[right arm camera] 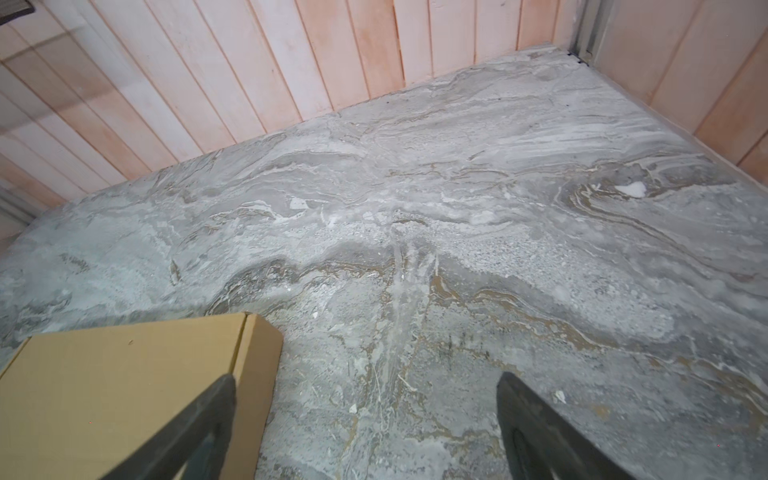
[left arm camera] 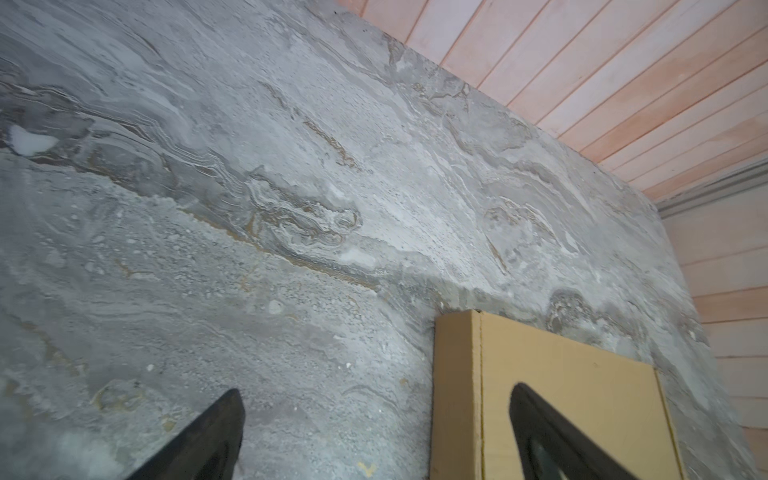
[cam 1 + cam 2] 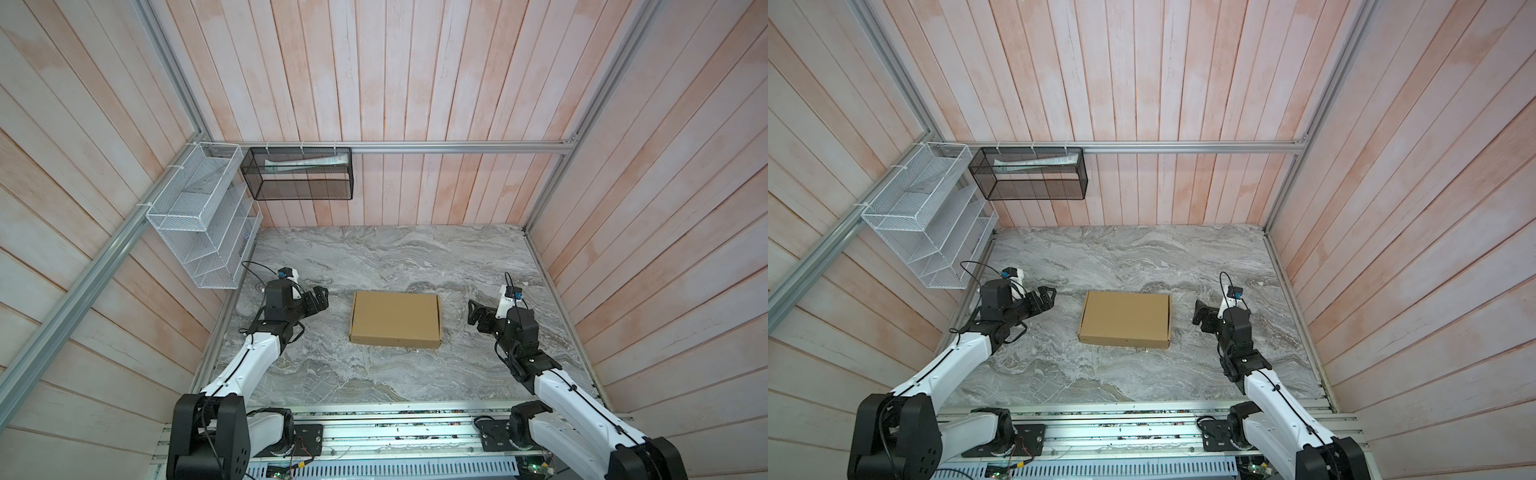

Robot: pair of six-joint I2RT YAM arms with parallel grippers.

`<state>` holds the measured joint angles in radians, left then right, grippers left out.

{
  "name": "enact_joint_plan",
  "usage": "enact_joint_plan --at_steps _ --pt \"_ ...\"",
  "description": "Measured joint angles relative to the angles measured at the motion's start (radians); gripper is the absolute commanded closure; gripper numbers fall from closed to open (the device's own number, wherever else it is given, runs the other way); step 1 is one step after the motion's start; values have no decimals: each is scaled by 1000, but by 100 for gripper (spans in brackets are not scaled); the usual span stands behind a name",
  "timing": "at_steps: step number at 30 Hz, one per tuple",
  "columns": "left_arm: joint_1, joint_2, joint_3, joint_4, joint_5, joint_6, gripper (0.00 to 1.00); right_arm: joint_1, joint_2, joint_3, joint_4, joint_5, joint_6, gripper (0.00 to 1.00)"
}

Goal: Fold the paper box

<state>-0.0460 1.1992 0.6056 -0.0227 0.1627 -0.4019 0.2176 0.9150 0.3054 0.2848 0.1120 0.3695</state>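
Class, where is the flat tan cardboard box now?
In both top views the flat tan cardboard box lies on the grey marble tabletop, between the left gripper and right gripper.

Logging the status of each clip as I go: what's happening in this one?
The paper box lies on the marble table as a closed, flat mailer with its lid down. Neither arm is handling it. The left pincer is open off its left side and the right pincer is open off its right side, both clear of the cardboard in both top views. The folding looks done or nearly so; whether the front flap is fully tucked cannot be told.
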Motion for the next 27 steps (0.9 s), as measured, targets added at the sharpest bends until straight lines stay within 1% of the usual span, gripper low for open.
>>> enact_joint_plan --at_steps 3,7,11,15,21,27 --pt "0 -10 -48 48 -84 22 0 -43 34 0 36 11 0 2" --pt "3 -16 -96 114 -178 63 0 -59 52 0 96 41 -8 2" --pt "11 -16 -101 172 -243 112 0 -76 78 0 151 79 -37 2" --pt "18 -16 -163 305 -299 160 0 -90 97 0 196 122 -89 2" --pt "67 -16 -284 445 -297 193 0 -126 121 -14 290 155 -135 2" --pt "123 -12 -321 592 -255 228 0 -147 156 -60 353 161 -170 2"
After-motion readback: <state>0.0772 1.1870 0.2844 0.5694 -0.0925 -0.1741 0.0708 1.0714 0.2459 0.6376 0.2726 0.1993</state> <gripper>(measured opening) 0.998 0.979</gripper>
